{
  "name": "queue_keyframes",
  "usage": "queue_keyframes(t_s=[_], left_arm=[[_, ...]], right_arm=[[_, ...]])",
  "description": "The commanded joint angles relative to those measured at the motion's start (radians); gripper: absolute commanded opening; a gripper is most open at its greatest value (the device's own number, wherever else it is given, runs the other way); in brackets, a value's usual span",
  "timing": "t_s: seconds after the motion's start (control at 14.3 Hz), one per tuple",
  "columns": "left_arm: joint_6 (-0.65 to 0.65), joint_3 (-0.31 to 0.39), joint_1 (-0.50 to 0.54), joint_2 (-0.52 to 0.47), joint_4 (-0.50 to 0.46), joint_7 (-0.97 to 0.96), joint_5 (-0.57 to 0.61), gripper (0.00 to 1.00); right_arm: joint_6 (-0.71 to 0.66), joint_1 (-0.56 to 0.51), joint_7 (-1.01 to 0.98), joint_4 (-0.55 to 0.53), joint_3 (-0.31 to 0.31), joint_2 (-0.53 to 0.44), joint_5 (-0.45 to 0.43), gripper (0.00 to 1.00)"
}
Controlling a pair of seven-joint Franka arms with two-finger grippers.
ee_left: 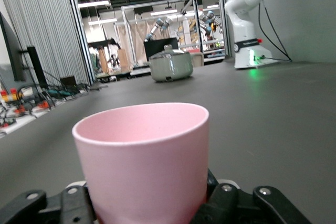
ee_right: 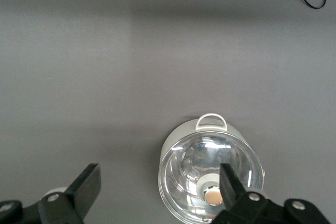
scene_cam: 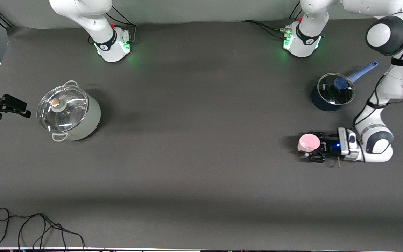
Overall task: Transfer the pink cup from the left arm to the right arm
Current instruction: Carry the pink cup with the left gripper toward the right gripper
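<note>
One small pale pink plastic cup (scene_cam: 309,143), smooth-walled, slightly tapered and without a handle, is held upright just above the dark grey tabletop (scene_cam: 201,168) toward the left arm's end, with the left gripper (scene_cam: 314,149) closed around its lower wall. The jaws press it from both sides near the base, as the left wrist view shows, leaving the rim and upper wall free.

Judging by its look, the cup is light and fairly stiff but slick, so a modest squeeze should hold it, while too hard a pinch could flex the thin wall or pop it out. The free upper wall looks the natural place for the second hold.

Farther from the front camera stands a dark blue saucepan with a glass lid and a light blue handle (scene_cam: 332,92).

Well apart, at the right arm's end, the right gripper (scene_cam: 4,106) waits with its jaws wide open, empty, beside a pale green stockpot with a glass lid (scene_cam: 69,111).
</note>
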Motion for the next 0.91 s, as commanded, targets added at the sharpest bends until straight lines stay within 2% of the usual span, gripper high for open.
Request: queue_keyframes(t_s=[0.0, 0.21, 0.35, 0.56, 0.7, 0.84], left_arm=[[0.027, -0.030, -0.064, -0.008, -0.003, 0.019, -0.123, 0.00], [0.114, -0.047, -0.166, -0.014, -0.002, 0.017, -0.284, 0.00], [0.222, -0.108, -0.202, -0.020, -0.002, 0.005, -0.390, 0.00], [0.460, -0.265, -0.205, -0.020, 0.001, -0.059, -0.419, 0.00], [0.618, -0.367, -0.207, -0.020, 0.015, -0.113, -0.419, 0.00], [0.755, -0.463, -0.207, -0.020, 0.020, -0.159, -0.419, 0.00]], right_arm=[[0.008, 0.001, -0.006, -0.006, -0.005, -0.010, 0.004, 1.00], [-0.029, 0.004, 0.091, -0.006, -0.005, -0.036, 0.018, 1.00], [-0.080, 0.012, 0.234, -0.004, 0.000, -0.076, 0.019, 1.00], [-0.159, 0.061, 0.410, -0.006, 0.007, -0.145, 0.028, 1.00], [-0.198, 0.084, 0.585, -0.004, 0.009, -0.170, 0.077, 1.00], [-0.209, 0.160, 0.702, -0.003, 0.009, -0.180, 0.088, 1.00]])
